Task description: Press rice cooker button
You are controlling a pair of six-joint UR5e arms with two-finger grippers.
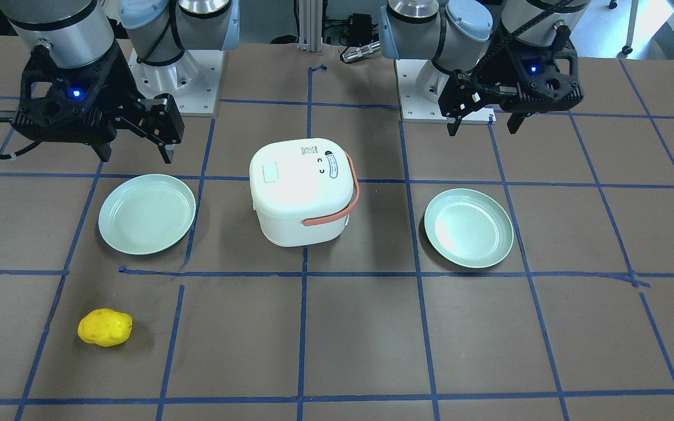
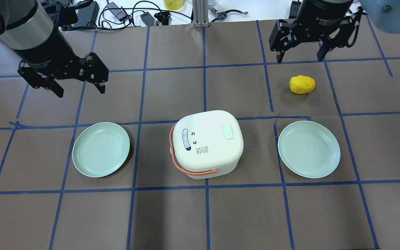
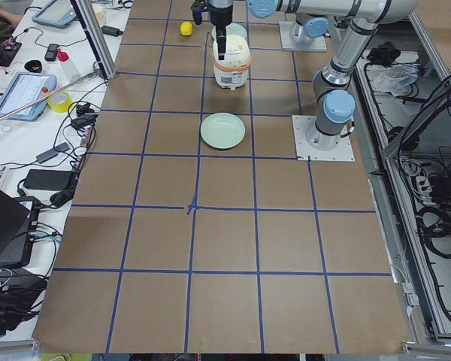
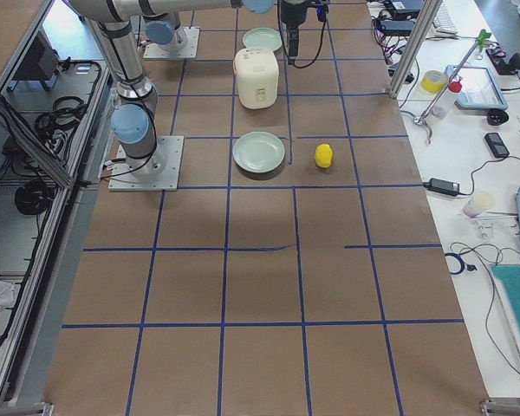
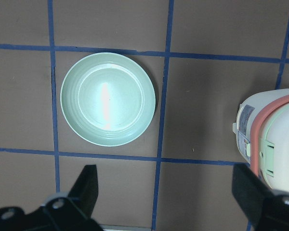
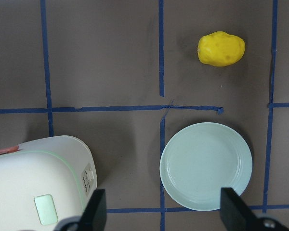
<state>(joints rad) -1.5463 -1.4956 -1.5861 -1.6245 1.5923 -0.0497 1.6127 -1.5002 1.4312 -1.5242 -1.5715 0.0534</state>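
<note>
The left gripper and the right gripper hung released, jaws spread wide, beyond the rice cooker, well apart from its button.

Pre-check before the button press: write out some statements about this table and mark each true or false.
1. The lid of the rice cooker is closed. True.
2. The yellow object lies in the right plate. False: it lies on the table beyond that plate, apart from it.
3. The left gripper and the right gripper are both open. True.
4. The left gripper is pressing the button. False: it hovers off to the side, away from the rice cooker, and nothing touches the button.
</note>
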